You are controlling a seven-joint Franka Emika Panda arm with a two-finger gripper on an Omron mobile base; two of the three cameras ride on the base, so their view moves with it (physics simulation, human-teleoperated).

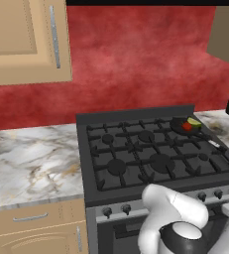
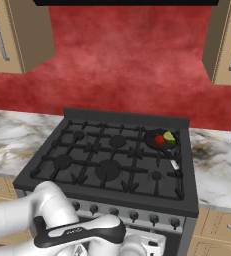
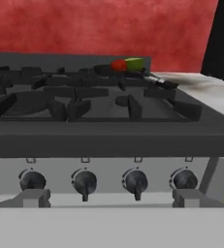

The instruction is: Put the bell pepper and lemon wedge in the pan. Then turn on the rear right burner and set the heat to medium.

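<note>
Hand view: the camera faces the front panel of the stove point(image 3: 108, 138) from a little above the cooktop, higher than the row of control knobs point(image 3: 135, 181). Four dark knobs show along the silver panel; the two middle ones have pointers at 6 o'clock. The two finger tips point(image 3: 33, 197) of the gripper point(image 3: 111, 198) stand at the lower left and lower right of the frame, far apart, with nothing between them: the claw is released and grasps nothing. It is not touching any knob.

Arm pose: in the left base view the white arm point(image 1: 173, 213) is folded low at 5 o'clock, in front of the stove's front edge. In the right base view the arm point(image 2: 52, 210) sits at 7 o'clock, with the hand in front of the knob row.

Task items: the pan point(image 2: 159, 140) rests on the rear right burner grate, at 1 o'clock on the cooktop in the right base view, with its thin handle point(image 2: 174, 162) pointing toward the front right. The bell pepper point(image 2: 160, 140) and the lemon wedge point(image 2: 169, 136) both lie inside the pan, just beside each other, the wedge on the right side of the pepper. In the left base view the pan is at 2 o'clock.
</note>
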